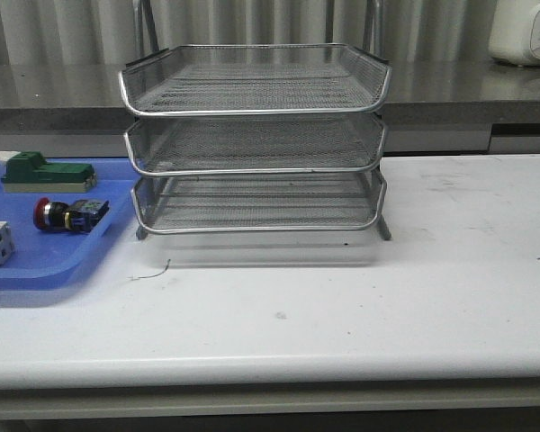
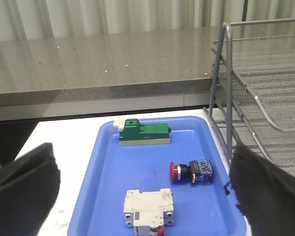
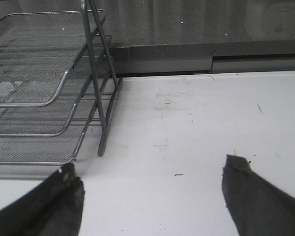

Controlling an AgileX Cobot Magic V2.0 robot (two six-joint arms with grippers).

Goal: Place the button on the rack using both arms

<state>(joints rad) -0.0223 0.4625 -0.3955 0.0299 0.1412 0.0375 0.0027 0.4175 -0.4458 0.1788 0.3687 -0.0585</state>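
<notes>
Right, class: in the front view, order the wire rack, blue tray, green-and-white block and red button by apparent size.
1. Rack.
2. Blue tray, though the frame edge cuts it off.
3. Green-and-white block.
4. Button, only slightly smaller than the block.

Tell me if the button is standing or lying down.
Lying down: the button rests on its side in the blue tray, red head sideways.

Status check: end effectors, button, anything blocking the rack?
Left end effector open, empty. Right end effector open, empty. Button lying on blue tray, untouched. Rack tiers show nothing inside; path unobstructed.
</notes>
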